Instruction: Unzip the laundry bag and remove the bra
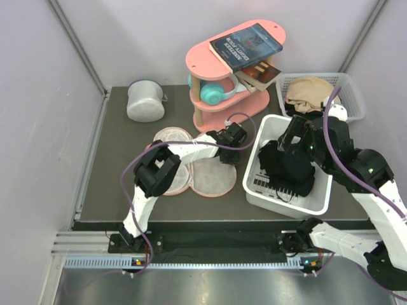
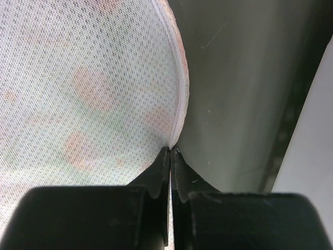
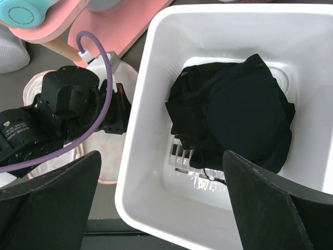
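Laundry bag flat — long axis unclear.

The left gripper sits hemmed between the pink shelf and the white bin; bare counter lies open left of the laundry bag.

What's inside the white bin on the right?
A crumpled black garment lies on the slotted floor of the white bin. It covers most of that floor; anything under it is hidden.
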Tool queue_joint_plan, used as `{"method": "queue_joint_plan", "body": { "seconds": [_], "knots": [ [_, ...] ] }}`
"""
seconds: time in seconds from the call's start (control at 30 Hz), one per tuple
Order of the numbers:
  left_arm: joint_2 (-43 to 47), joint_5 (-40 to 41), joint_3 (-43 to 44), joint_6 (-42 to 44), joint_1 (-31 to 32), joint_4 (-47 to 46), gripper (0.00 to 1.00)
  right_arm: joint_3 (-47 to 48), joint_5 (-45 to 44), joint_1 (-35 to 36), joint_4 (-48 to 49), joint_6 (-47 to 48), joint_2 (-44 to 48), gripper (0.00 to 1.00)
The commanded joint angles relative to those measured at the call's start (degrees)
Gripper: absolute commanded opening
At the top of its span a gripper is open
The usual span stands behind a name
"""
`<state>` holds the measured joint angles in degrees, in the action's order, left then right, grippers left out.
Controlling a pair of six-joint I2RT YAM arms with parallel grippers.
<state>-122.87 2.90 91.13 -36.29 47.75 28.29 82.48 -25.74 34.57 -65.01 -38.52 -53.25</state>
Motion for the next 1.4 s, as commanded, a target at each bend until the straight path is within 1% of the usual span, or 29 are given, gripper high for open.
{"method": "queue_joint_plan", "body": {
  "seconds": [0.0,0.1,0.13,0.2,0.23,0.33,0.53,0.63,0.7,0.83,0.97,1.07,1.23,1.3,1.37],
  "knots": [
    [-1.33,0.18,-0.16,-0.62,0.15,1.68,0.00,1.19,0.33,-0.73,2.70,1.26,-0.27,1.00],
    [2.80,-1.66,-2.18,-1.06,0.15,-0.34,0.00,1.11,0.25,-0.73,2.96,1.61,-0.45,1.00],
    [5.77,-2.01,-2.80,-1.76,0.15,-0.87,0.00,1.02,0.34,-0.73,3.31,1.87,-0.62,1.00],
    [8.68,-2.63,-4.47,-2.64,0.15,-2.10,0.00,1.02,0.51,-0.73,3.58,1.87,-1.06,1.00],
    [11.66,-4.55,-5.17,-3.16,0.24,-2.45,0.00,1.02,0.77,-0.73,4.01,1.96,-1.24,1.00],
    [16.41,-5.88,-7.63,-3.61,0.07,-2.89,0.00,0.93,1.39,-0.73,5.07,2.40,-1.68,1.00],
    [25.12,-6.50,-12.99,-4.05,-1.69,-0.35,0.00,0.93,2.18,-0.73,6.65,2.84,-2.56,1.00],
    [28.90,-6.24,-14.57,-3.44,-3.62,2.11,0.00,0.93,2.53,-0.73,7.27,3.02,-2.91,1.00],
    [31.18,-6.85,-15.28,-2.12,-6.16,4.82,0.00,0.93,2.80,-0.73,7.62,3.45,-3.34,1.00],
    [34.53,-7.20,-17.65,1.57,-11.35,9.48,0.00,1.19,3.76,-0.82,8.76,4.16,-4.22,1.00],
    [37.08,-7.99,-19.41,5.61,-18.11,13.01,0.00,1.55,5.17,-0.73,10.25,4.86,-5.54,1.00],
    [38.58,-7.29,-20.12,8.51,-21.28,14.94,0.00,1.64,6.13,-0.73,11.31,5.12,-6.51,1.00],
    [38.06,-3.43,-17.93,12.82,-23.57,19.60,0.00,1.55,8.07,-0.73,12.80,5.56,-7.83,1.00],
    [38.05,0.78,-17.48,13.96,-24.89,21.62,0.00,1.55,8.59,-0.64,13.07,5.65,-8.18,1.00],
    [38.32,2.46,-17.39,14.84,-26.29,22.24,0.00,1.55,8.95,-0.73,13.33,5.74,-8.27,1.00]
  ]
}}
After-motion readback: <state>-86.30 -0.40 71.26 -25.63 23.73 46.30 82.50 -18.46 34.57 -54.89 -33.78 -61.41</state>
